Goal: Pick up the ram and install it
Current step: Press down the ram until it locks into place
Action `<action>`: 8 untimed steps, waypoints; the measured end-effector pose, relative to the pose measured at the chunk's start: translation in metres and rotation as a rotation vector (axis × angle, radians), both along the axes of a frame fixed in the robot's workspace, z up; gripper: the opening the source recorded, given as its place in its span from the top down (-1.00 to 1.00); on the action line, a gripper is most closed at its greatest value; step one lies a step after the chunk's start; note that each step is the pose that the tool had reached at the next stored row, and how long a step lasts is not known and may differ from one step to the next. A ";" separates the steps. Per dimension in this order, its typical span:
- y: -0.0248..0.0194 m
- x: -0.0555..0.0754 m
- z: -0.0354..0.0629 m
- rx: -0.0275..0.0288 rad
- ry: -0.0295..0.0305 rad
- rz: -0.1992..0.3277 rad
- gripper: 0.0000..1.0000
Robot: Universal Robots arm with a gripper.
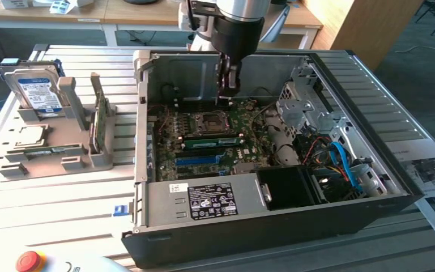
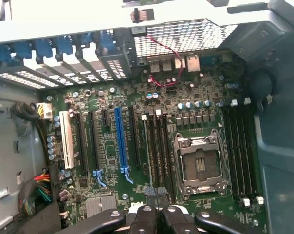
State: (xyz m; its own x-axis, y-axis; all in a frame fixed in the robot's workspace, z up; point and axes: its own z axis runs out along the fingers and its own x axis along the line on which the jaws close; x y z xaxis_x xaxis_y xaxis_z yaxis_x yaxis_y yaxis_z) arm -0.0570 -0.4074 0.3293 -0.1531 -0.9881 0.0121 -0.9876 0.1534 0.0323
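My gripper (image 1: 229, 92) hangs inside the open computer case (image 1: 143, 170), over the back of the motherboard (image 1: 202, 150), with its fingers shut and nothing seen between them. In the wrist view the shut fingertips (image 2: 156, 214) sit above the memory slots (image 2: 159, 151) beside the empty CPU socket (image 2: 199, 163). A long narrow green stick, the ram (image 1: 213, 141), stands on edge in a slot just in front of the socket. I cannot make out that stick in the wrist view.
A grey rack (image 1: 100, 161) at the exterior view's left holds a hard drive (image 1: 40, 92), a CPU chip (image 1: 27, 135), a green card on edge (image 1: 101, 122) and another thin green stick (image 1: 51, 151). Drive cage (image 1: 308, 107), cables and power supply (image 1: 202, 201) crowd the case.
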 end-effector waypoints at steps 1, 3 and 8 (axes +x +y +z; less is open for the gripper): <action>0.0000 0.000 0.0000 0.0000 -0.0001 -0.013 0.79; 0.0000 0.000 0.0000 0.0000 -0.0003 -0.038 0.79; 0.0000 0.000 -0.0001 0.0000 -0.0007 -0.105 0.79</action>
